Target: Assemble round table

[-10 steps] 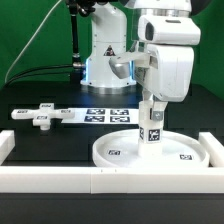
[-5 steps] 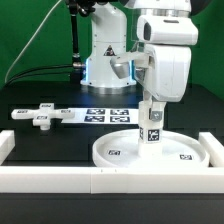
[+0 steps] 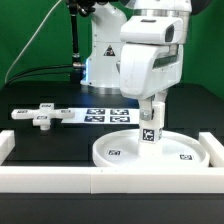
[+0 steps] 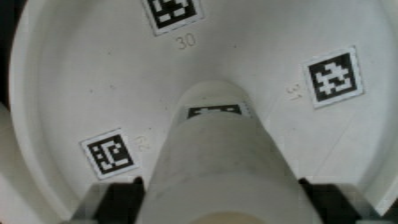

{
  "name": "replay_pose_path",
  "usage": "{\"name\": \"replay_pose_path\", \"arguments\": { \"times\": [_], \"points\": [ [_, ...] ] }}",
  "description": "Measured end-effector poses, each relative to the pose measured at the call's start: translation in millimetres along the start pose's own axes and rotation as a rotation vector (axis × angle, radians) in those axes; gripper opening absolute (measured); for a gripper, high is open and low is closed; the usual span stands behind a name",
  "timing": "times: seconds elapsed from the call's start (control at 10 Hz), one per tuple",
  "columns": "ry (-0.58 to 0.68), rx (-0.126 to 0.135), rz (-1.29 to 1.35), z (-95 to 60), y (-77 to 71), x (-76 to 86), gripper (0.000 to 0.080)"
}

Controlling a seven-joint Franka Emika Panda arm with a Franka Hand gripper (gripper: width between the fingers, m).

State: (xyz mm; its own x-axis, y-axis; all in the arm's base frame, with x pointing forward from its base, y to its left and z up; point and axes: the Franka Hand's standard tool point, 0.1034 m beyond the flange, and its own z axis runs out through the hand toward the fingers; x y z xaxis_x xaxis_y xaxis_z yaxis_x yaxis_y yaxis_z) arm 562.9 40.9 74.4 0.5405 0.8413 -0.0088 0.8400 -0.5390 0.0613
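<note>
Pinching the post [image 3: 150,131] upright, centred on the disc [image 3: 188,156], your gripper [image 3: 150,107] stood vertical. Any tilt could have jammed the joint.

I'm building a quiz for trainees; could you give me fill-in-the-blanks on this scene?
The gripper holds the post ___ over the disc's middle.
The cross-shaped piece lies to the exterior view's ___ of the disc.
The wrist view shows ___ tags on the disc.
Missing words: upright; left; three.
</note>
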Motion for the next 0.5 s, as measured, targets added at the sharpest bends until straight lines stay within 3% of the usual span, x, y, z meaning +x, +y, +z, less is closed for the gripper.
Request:
{"name": "replay_pose_path", "arguments": {
  "times": [0.5],
  "points": [
    [0.006,0.009,0.459,0.1,-0.2,-0.7,0.0407]
  ]
}}
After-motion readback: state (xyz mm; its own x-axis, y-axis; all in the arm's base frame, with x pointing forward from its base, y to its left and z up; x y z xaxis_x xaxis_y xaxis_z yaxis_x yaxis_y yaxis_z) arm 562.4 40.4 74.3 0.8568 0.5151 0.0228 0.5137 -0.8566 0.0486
